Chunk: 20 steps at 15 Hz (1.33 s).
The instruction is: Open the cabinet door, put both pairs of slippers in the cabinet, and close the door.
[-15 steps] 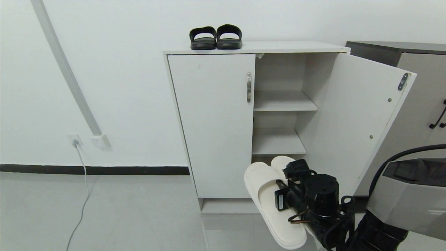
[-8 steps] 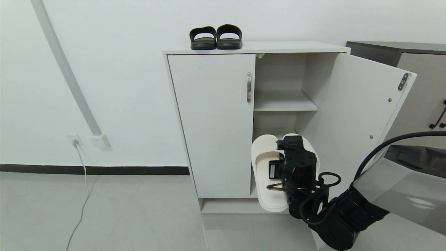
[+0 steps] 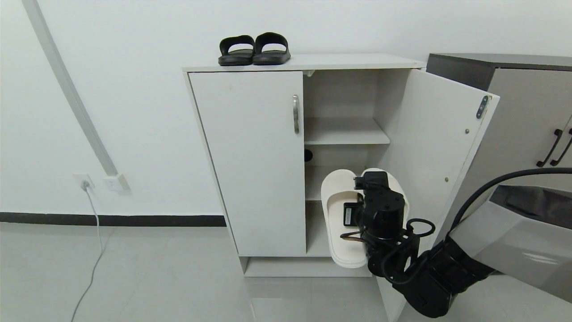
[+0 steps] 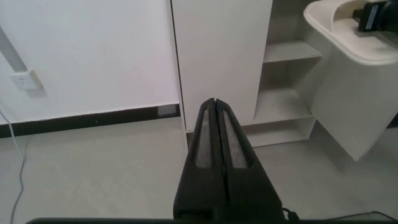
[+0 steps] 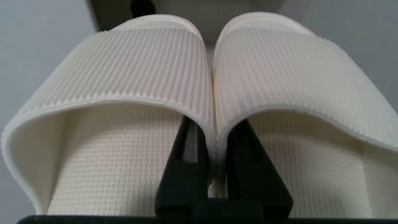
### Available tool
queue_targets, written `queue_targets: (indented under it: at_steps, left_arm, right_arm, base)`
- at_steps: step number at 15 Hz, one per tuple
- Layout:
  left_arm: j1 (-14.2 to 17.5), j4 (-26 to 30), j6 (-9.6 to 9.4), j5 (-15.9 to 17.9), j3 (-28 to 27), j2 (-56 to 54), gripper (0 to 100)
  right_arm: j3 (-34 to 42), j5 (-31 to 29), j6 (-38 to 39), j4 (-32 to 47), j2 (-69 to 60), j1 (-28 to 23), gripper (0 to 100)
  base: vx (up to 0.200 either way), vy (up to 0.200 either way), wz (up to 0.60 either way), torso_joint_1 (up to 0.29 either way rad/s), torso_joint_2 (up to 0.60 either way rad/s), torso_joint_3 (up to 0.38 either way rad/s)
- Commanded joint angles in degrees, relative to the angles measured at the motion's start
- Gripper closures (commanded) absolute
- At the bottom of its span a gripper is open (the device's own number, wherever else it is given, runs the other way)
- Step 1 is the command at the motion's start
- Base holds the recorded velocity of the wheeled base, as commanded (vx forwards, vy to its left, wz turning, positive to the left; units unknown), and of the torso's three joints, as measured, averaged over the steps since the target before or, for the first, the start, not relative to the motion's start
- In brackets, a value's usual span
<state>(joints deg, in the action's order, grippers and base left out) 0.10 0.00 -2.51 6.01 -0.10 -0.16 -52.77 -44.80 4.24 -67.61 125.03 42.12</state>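
A white cabinet [image 3: 250,161] stands against the wall with its right door [image 3: 429,147] swung open and its left door shut. A pair of black slippers [image 3: 254,48] sits on the cabinet top. My right gripper [image 5: 214,152] is shut on a pair of white slippers [image 3: 339,214], pinching their inner strap edges [image 5: 211,106] together. It holds them toes up in front of the open right half, level with the lower shelves. My left gripper [image 4: 214,115] is shut with nothing in it, pointing at the closed left door [image 4: 221,56] from some distance; the white slippers [image 4: 348,31] also appear there.
A grey cabinet [image 3: 518,116] with black handles stands right of the open door. A wall socket with a cable [image 3: 87,188] is at the left, and a slanted conduit [image 3: 67,89] runs up the wall. Grey tiled floor [image 3: 134,277] lies open to the left.
My right gripper has lifted the white slippers from low near the floor up to the open compartment. The head camera has since shifted, so the cabinet sits further left in the picture.
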Motion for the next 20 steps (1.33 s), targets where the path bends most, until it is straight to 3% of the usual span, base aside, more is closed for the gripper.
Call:
queue_targets:
  at_steps: [1, 6, 20]
  left_arm:
    - [0.0, 0.0, 0.05, 0.0, 0.0, 0.2, 100]
    - [0.0, 0.0, 0.31, 0.0, 0.0, 0.2, 100]
    - [0.0, 0.0, 1.19, -0.5, 0.0, 0.2, 100]
  right_arm:
    - [0.0, 0.3, 0.1, 0.1, 0.2, 0.2, 100]
    - [-0.1, 0.8, 0.4, -0.2, 0.8, 0.2, 100]
    - [0.4, 4.0, 1.2, -0.4, 2.9, -7.3, 100]
  base:
    - [0.0, 0.0, 0.0, 0.0, 0.0, 0.0]
    - [0.0, 0.0, 0.0, 0.0, 0.0, 0.0]
    - [0.0, 0.0, 0.0, 0.0, 0.0, 0.0]
